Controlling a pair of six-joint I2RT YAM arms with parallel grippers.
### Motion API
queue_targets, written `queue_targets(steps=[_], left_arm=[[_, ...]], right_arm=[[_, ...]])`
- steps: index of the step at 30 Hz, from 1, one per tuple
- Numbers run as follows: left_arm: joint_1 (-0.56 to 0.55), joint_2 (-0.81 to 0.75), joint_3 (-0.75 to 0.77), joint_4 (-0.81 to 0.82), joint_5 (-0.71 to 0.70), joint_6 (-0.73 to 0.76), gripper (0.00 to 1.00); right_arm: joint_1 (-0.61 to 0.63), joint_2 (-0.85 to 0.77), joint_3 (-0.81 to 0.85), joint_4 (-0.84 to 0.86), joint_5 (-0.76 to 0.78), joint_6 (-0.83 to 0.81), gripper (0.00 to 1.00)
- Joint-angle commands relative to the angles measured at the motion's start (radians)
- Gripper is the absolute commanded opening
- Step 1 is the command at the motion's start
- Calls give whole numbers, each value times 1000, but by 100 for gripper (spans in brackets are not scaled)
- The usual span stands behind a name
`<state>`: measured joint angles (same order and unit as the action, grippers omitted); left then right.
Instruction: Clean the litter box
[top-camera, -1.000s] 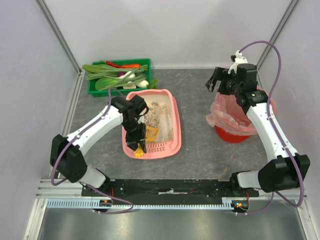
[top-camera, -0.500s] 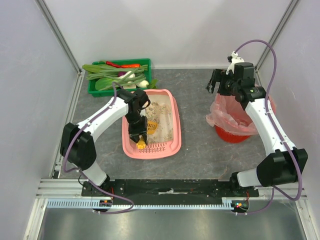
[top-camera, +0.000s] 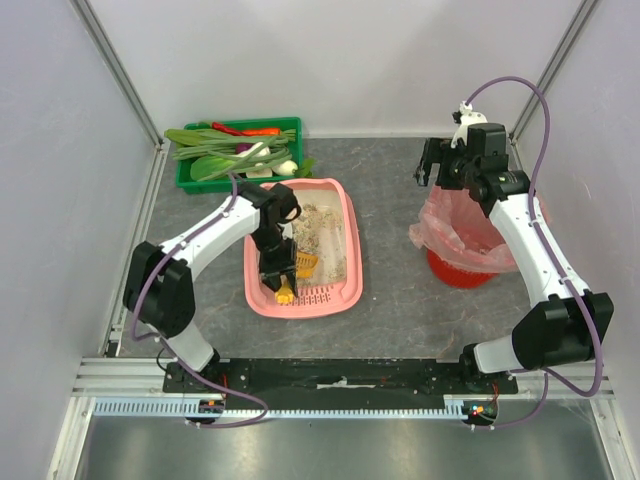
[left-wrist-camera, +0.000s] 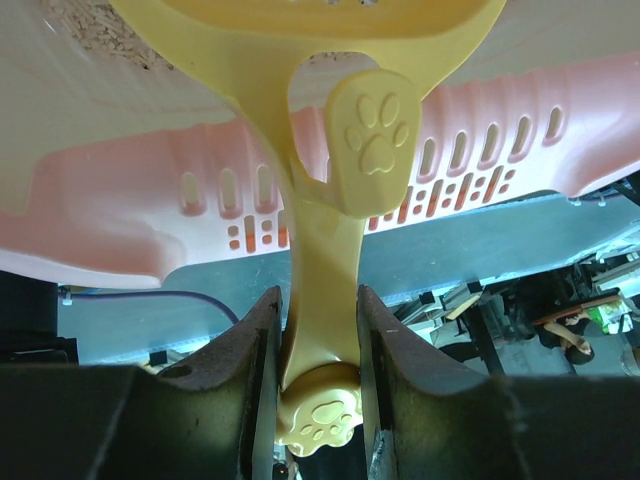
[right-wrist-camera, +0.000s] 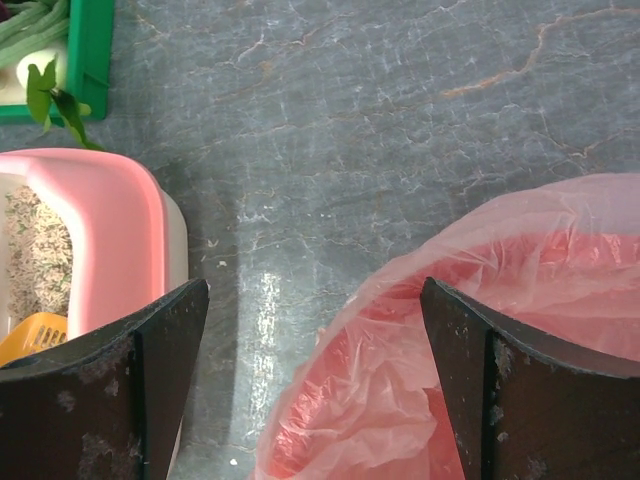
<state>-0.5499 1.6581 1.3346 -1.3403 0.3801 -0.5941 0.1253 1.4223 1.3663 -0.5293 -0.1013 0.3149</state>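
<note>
Litter box: pink tray (top-camera: 352, 255) on the grey counter (top-camera: 390, 200), left of centre, its slotted ledge at the near end, with sandy litter (top-camera: 322, 225) inside.
Left arm: rises from its near-left base, elbow out to the left, forearm reaching across to the tray, wrist bent down over the tray's left half.
Left tool (left-wrist-camera: 318, 330): jaws narrow, clamped on the handle of a yellow scoop (left-wrist-camera: 322, 255) whose head lies toward the litter.
Right arm: stretched far from its near-right base, with the wrist high above the far edge of the red bin (top-camera: 470, 240) lined with a pink bag.
Right tool (right-wrist-camera: 315, 380): jaws spread wide, gripping nothing.
Background: a green crate (top-camera: 190, 182) of vegetables at the far left.
</note>
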Motion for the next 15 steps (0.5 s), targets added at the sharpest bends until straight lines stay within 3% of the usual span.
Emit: queue_targets(steps=[1, 15], left_arm=[[11, 54, 67, -201, 13, 13, 2], [58, 176, 204, -198, -141, 74, 2]], right_arm=[[-6, -3, 5, -54, 48, -30, 96], [-6, 4, -3, -47, 95, 4, 96]])
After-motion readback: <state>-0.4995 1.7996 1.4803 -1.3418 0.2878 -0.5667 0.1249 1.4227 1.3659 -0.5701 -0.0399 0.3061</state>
